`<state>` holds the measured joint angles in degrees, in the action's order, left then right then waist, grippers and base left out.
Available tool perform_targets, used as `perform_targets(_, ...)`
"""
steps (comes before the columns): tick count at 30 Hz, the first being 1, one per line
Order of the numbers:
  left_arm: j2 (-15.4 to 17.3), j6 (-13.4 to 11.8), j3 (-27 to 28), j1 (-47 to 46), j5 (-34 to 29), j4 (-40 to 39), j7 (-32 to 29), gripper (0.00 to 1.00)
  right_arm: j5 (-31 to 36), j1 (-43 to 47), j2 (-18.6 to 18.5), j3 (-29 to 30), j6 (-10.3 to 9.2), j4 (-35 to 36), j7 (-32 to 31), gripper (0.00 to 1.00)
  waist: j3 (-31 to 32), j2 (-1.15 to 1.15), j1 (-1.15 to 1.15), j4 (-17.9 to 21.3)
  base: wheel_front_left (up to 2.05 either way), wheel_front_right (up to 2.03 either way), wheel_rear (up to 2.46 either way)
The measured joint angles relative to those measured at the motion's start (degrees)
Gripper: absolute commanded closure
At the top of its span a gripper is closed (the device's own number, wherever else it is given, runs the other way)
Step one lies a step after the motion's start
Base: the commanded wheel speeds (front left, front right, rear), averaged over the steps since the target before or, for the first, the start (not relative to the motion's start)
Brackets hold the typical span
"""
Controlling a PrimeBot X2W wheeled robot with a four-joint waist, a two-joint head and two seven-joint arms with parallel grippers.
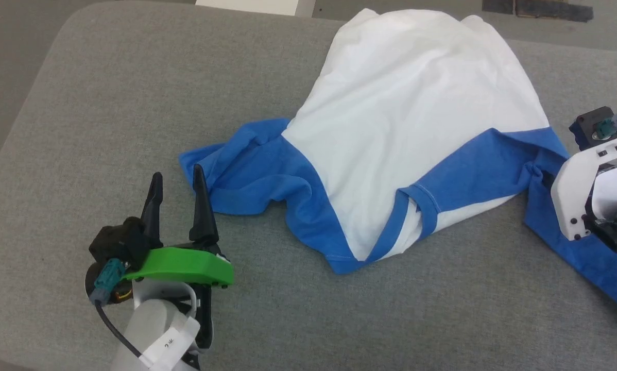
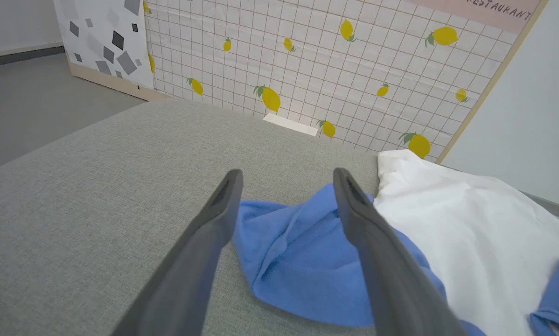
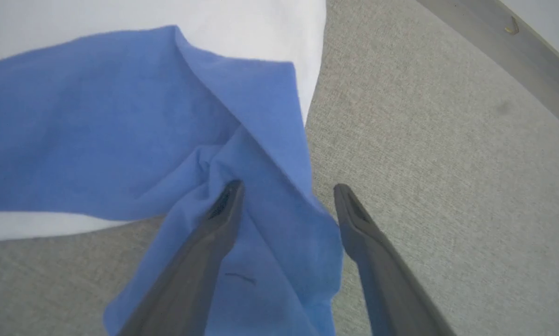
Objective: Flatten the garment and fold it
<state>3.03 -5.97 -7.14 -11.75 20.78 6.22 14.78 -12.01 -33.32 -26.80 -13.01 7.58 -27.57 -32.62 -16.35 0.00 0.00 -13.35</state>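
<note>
While the garment (image 1: 401,129) lies crumpled, the left gripper (image 1: 177,172) has its fingers released just beside one blue sleeve (image 1: 236,159), and the right gripper (image 3: 287,186) has its fingers released astride the other sleeve (image 3: 270,242).

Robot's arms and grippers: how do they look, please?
The left gripper has two long black pointed fingers on a green bracket, a teal plug with black cable, and a white label on its pale forearm. The right gripper has a white bracket.

A grey woven fabric surface (image 1: 107,103) with rounded corners stands on a grey floor (image 2: 27,93). Beyond its far edge stand a white gridded panel printed with yellow lemons (image 2: 307,60) and a white panel scattered with grey shapes (image 2: 102,42).
</note>
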Motion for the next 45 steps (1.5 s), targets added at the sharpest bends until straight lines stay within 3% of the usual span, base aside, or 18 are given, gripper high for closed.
perform_targets(1,0.0,-0.1,-0.1,-0.1,0.0,0.0,0.0,0.0,-0.1,-0.1,0.0,0.0,0.0,-0.2,-0.1,0.83,-0.3,0.0,0.0,-0.1,0.0,0.0,0.0)
perform_targets(2,0.0,-0.1,-0.1,-0.1,0.0,0.0,0.0,0.0,-0.2,-0.2,0.0,0.1,0.0,-0.2,0.1,1.0,-0.5,0.0,0.0,-0.2,0.0,0.0,0.0)
perform_targets(8,0.0,-0.2,0.2,-0.1,0.0,0.4,0.0,0.0,-2.3,-0.6,-0.6,0.5,0.0,1.8,3.1,1.0,0.6,0.0,0.0,0.8,0.0,0.0,0.0)
perform_targets(12,0.0,-0.1,0.7,0.1,-0.2,0.8,0.0,0.0,-5.0,2.9,-2.4,0.4,0.0,8.5,4.8,1.0,2.6,0.0,0.0,1.7,0.0,0.0,0.0)
perform_targets(15,0.0,-0.1,1.3,0.7,-0.2,0.9,0.0,0.0,-7.1,9.3,-5.0,0.6,0.0,14.8,3.9,1.0,4.2,0.0,0.0,2.7,0.0,0.0,0.0)
perform_targets(21,0.0,0.0,2.1,1.4,-0.4,1.0,0.0,0.0,-9.1,25.7,-14.0,0.2,0.0,23.6,-3.3,1.0,6.3,0.0,0.0,5.6,0.0,0.0,0.0)
perform_targets(25,0.0,0.4,2.1,1.5,-0.4,1.1,0.0,0.0,-8.6,32.5,-17.3,2.8,0.01,24.2,-5.5,1.0,7.3,0.0,0.0,7.1,0.0,0.0,0.0)
perform_targets(32,0.0,0.5,2.3,2.4,-0.4,1.8,0.0,0.0,-5.9,37.5,-16.5,10.3,0.01,20.7,-5.1,1.0,8.0,0.0,0.0,7.6,0.0,0.0,0.0)
perform_targets(33,0.0,0.5,2.3,2.4,-0.4,1.9,0.0,0.0,-5.7,37.5,-16.1,10.5,0.01,20.7,-4.7,0.63,8.0,0.0,0.0,7.6,0.0,0.0,0.0)
perform_targets(34,0.0,0.5,2.3,2.4,-0.4,1.9,0.0,0.0,-5.8,37.5,-15.2,11.1,0.01,20.7,-4.2,0.0,8.0,0.0,0.0,7.7,0.0,0.0,0.0)
perform_targets(39,0.1,0.7,2.0,3.4,-0.3,2.5,-0.2,0.0,-7.7,37.5,-10.6,14.7,0.01,22.0,-3.7,0.0,8.7,0.0,0.0,8.0,0.0,0.0,0.0)
perform_targets(45,0.4,1.3,-0.4,4.6,0.0,2.6,-5.8,0.0,-10.2,37.2,-2.2,26.2,0.0,28.9,-3.5,0.0,10.4,0.0,0.0,8.4,0.0,0.0,0.0)
